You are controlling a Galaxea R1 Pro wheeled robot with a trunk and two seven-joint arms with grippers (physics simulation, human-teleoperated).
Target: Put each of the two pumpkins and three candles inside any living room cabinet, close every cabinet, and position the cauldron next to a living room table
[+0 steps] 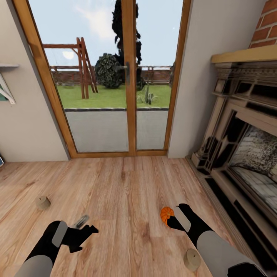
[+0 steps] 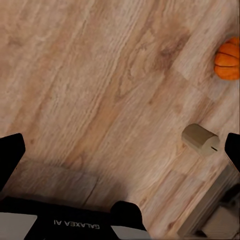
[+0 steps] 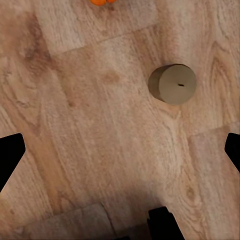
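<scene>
Pickup stage, nothing stowed yet: R gripper [image 1: 174, 220] jaws apart, empty, just beside pumpkin [image 1: 166, 214] on wood floor [image 1: 127, 184], L gripper [image 1: 85, 230] likewise spread, candles at [image 1: 192, 259] and [image 1: 43, 202]; next probably R closes round pumpkin.

Pumpkin [image 1: 166, 214] was bright orange with darker ribs. Both candles [image 1: 43, 202] [image 1: 191, 259] were beige-tan. Floor [image 1: 127, 184] was light-brown woodgrain planks. Door frame [image 1: 130, 96] was honey wood, chimney brick [image 1: 265, 27] red.
</scene>
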